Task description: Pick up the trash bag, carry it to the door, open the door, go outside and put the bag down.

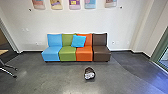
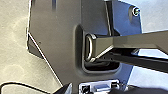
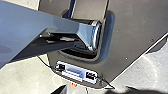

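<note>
Bag, dark, rounded and white-fronted [image 1: 89, 74], sits on smooth grey floor [image 1: 57, 77] before blue, green, orange and brown seats [image 1: 67, 53]; left gripper [image 2: 97, 88] and right gripper [image 3: 96, 88] have their jaws parted.

Floor [image 1: 57, 75] open around likely trash bag [image 1: 89, 74]; seats [image 1: 77, 53] beyond.

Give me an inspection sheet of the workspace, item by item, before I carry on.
Surface: dark grey floor, shiny
Job's things: trash bag, dark and white, on the floor in front of the seats
Clutter: metal chair legs, floor's left side
Grippers: left and right, nothing seen held; open or shut unclear
Cables: thin black ones by the robot's base
Surroundings: blue, green, orange and brown seats; blue cushion; green-framed glass at right
</note>
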